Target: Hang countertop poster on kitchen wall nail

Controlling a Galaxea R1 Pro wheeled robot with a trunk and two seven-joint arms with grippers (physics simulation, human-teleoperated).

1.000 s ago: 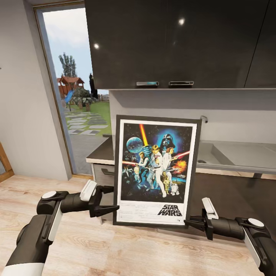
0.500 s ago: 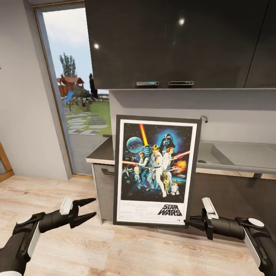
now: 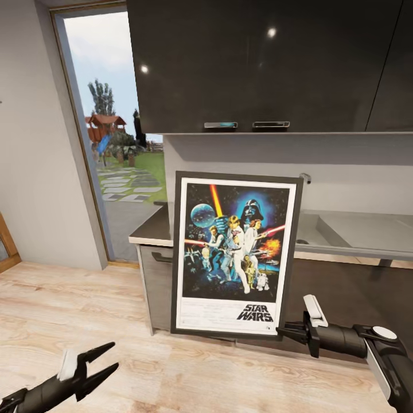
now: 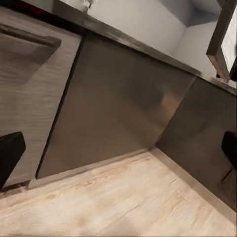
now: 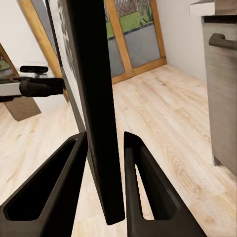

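Domestic kitchen: grey countertop [image 3: 152,229] with sink [image 3: 350,229] at 3 o'clock, dark wall cabinets [image 3: 258,63] at 12, garden door [image 3: 112,126] at 10

Glossy dark cabinets [image 3: 258,63], matt wood-grain floor [image 3: 201,373].

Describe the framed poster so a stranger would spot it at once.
Below the glossy dark wall cabinets, in front of the grey countertop, an upright poster is pinched at its lower corner by the right gripper. Its thin black frame, white border and "STAR WARS" lettering mark it.
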